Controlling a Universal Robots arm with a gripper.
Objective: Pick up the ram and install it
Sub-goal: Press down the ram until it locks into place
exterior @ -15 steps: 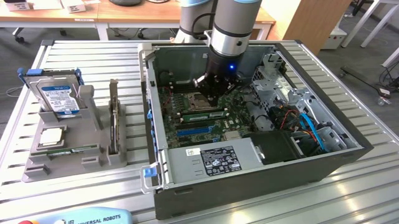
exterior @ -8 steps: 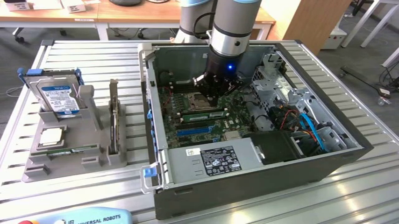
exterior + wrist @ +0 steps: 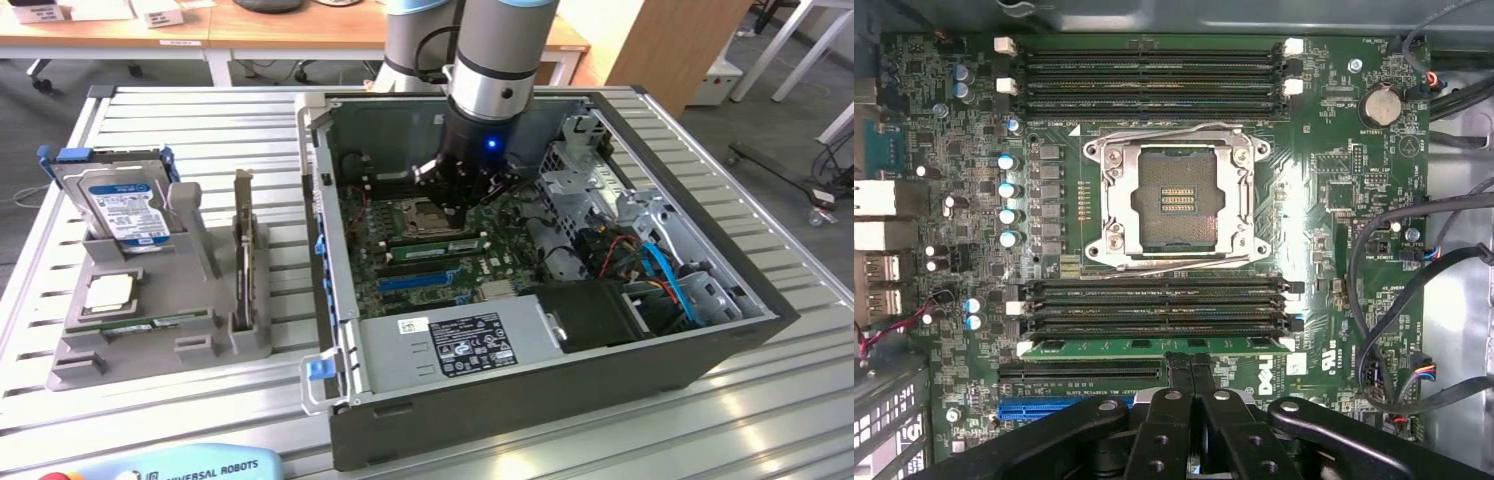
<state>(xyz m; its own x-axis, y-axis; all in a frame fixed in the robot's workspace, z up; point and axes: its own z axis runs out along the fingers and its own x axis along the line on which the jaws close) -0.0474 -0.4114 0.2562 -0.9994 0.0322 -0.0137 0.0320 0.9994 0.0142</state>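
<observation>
End effector [image 3: 1191, 362] is shut, fingers pinched together w/ no gap and nothing held between them. The tips sit right at the long edge of the ram [image 3: 1154, 347], about mid-length. Looks like contact or close to it, can't tell for sure.

Ram is no longer in a grasp. It lies along the outermost slot of the DIMM bank on the far side of the CPU socket [image 3: 1174, 195] from the other bank, parallel to the empty slots beside it. In the exterior view the ram [image 3: 438, 243] is at about 6 o'clock from the end effector [image 3: 454, 212], inside the open PC case [image 3: 534, 400], w/ the CPU socket [image 3: 407, 212] just at 9 o'clock of the fingers.

Step in hand, as I read it: seating the stick by pressing w/ shut fingers. To do it well:
- push straight into the slot, no sideways lean, or the board flexes
- a mid-length press can leave one end high, so check both ends sit level
- white latch tabs at the slot ends should snap in; whether they have can't be judged here
- keep clear of the neighbouring slots and the socket frame

Elsewhere in the exterior view, at 9 o'clock from the case, a grey tray [image 3: 80, 370] on the slatted surface [image 3: 174, 120] holds the hard drive [image 3: 127, 205], a silver CPU chip [image 3: 110, 290] and a small green stick [image 3: 154, 323] lying flat.
</observation>
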